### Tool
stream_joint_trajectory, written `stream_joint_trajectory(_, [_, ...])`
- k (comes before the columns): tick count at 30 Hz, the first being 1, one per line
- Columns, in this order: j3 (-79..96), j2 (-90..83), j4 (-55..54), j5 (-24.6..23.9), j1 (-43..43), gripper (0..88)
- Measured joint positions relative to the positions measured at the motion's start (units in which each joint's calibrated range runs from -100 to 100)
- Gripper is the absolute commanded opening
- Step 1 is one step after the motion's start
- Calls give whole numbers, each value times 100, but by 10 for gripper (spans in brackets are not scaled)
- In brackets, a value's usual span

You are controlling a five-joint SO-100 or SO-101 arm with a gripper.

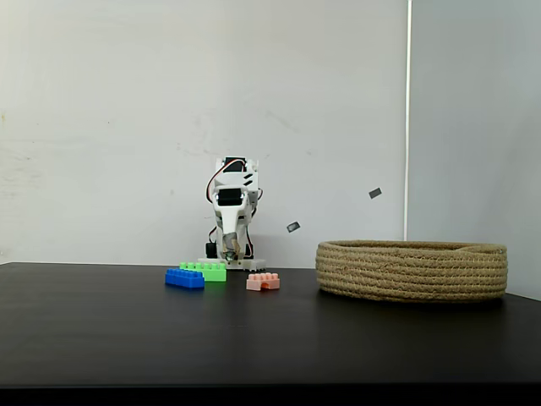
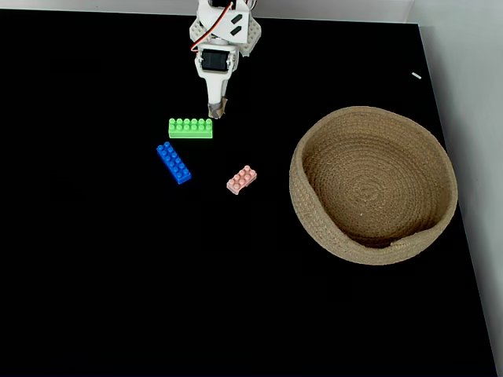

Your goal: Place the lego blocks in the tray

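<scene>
Blue brick [image 2: 173, 162]: leftmost in the top-down fixed view, lying diagonally on the black table [image 2: 94, 275], well apart from the basket.
Green brick [image 2: 190, 128]: just behind the blue one, toward the table's far edge, long side parallel to that edge.
Gripper [image 2: 215, 111]: pointing down just beside the green brick's right end. Jaws look closed or nearly so and hold nothing; gap too small to call, so cannot tell.
Pink brick [image 2: 242, 180]: between the blue brick and the basket, near neither edge.
Rope basket [image 2: 314, 228]: right side of the table, near its right edge; interior bare.
Progress: zero of three bricks in. All three left; green looks like the first pick.
</scene>
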Motion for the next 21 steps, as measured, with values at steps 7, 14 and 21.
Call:
stream_joint_trajectory(7, [0, 0, -16, 117, -65, 2])
stream_joint_trajectory(14, [0, 0, -16, 117, -81, 2])
stream_joint_trajectory(21, [0, 0, -16, 117, -81, 2])
